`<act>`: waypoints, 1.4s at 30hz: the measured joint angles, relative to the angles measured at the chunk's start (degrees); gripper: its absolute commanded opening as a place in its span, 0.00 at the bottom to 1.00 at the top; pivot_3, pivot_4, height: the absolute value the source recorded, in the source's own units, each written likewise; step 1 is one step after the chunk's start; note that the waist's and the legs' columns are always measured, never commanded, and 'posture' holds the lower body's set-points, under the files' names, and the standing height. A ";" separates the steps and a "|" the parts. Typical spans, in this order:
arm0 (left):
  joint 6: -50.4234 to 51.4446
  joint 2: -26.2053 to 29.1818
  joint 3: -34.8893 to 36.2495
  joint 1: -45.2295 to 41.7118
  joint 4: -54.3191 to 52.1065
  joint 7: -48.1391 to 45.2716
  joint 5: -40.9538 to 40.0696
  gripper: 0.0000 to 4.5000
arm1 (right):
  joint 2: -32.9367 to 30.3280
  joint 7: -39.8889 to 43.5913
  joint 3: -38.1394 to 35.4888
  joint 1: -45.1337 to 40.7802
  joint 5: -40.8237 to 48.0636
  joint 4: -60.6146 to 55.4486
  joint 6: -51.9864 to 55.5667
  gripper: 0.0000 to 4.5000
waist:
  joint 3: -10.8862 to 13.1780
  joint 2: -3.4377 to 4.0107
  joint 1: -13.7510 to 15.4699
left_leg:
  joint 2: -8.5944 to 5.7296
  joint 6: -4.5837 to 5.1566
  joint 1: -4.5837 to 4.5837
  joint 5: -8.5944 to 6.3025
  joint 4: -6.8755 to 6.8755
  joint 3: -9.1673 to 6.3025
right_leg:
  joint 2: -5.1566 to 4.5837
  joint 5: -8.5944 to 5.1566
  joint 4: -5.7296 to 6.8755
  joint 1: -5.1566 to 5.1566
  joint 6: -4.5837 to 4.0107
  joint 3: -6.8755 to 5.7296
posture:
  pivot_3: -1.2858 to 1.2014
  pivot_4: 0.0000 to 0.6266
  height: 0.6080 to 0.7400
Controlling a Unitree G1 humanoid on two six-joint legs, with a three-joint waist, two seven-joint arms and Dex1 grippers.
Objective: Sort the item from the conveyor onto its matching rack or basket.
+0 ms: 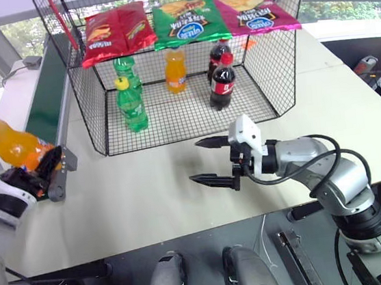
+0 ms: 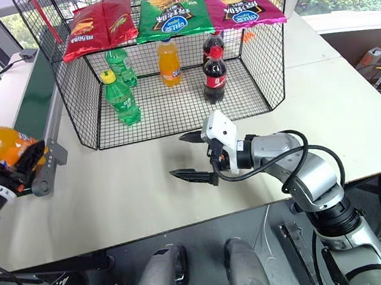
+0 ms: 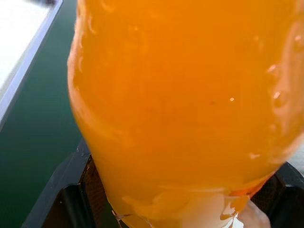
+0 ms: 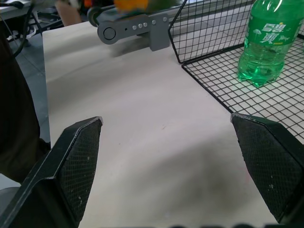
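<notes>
Our left pincer [image 1: 34,175] pinches the bottle [image 1: 8,144] low on its rigid, slick, liquid-heavy body; right pincer [image 1: 212,160] spread above the tabletop [image 1: 155,194]

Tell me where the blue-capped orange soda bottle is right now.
The orange soda bottle is at the head view's far left, tilted in the left gripper, beside the conveyor's near end.

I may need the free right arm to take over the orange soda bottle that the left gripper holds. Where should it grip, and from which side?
A judgement: grip the bare upper body of the orange soda bottle, below the blue cap. The left gripper clamps its lower end, and the bottle tilts up and away to the left. The open right gripper should come in from the basket side, fingers straddling the bottle across its width.
</notes>
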 measured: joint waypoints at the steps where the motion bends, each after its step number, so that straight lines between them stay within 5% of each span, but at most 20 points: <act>1: 0.29 1.37 -0.03 -0.64 -0.09 -0.69 -0.54 0.67 | 0.03 -0.03 -0.01 -0.03 0.06 -0.01 0.04 1.00 | 0.00 0.00 0.01 | -0.01 0.00 0.00 0.00 0.00 0.01 | 0.00 0.00 -0.01 0.01 0.00 0.00 | 0.52 0.24 0.99; 5: 1.59 3.37 -4.93 -3.08 -1.42 -4.54 -2.14 0.67 | 0.30 -0.46 -0.05 -0.66 0.48 0.01 0.49 1.00 | 0.00 0.00 0.26 | -0.04 0.01 0.01 0.01 0.02 0.03 | 0.00 0.00 -0.01 0.04 0.00 0.00 | 0.52 0.24 0.99; 10: 1.83 0.21 -20.87 -4.05 -5.97 -9.77 -1.48 0.67 | 1.42 -1.10 -0.12 -3.08 0.55 1.81 0.56 1.00 | 0.00 0.00 0.29 | -0.07 0.01 0.01 0.01 0.06 0.05 | 0.01 0.01 -0.01 0.08 0.02 0.01 | 0.52 0.24 0.99; 21: -7.62 -0.14 -45.11 -12.32 -3.48 -25.97 13.47 0.67 | 2.57 -2.33 -0.75 -5.65 1.16 3.25 2.37 1.00 | 0.00 0.01 0.08 | 0.04 0.02 0.06 0.05 0.06 0.12 | 0.49 0.10 0.10 0.05 0.19 -0.01 | 0.52 0.24 0.99; 42: -16.59 -9.02 -53.76 -19.89 8.30 -34.56 26.13 0.67 | 5.65 -5.11 -0.77 -8.78 2.08 3.22 3.82 1.00 | 0.01 0.01 0.19 | 0.03 0.04 0.05 0.06 0.26 0.10 | 0.53 0.16 0.23 0.11 0.32 -0.05 | 0.52 0.24 0.99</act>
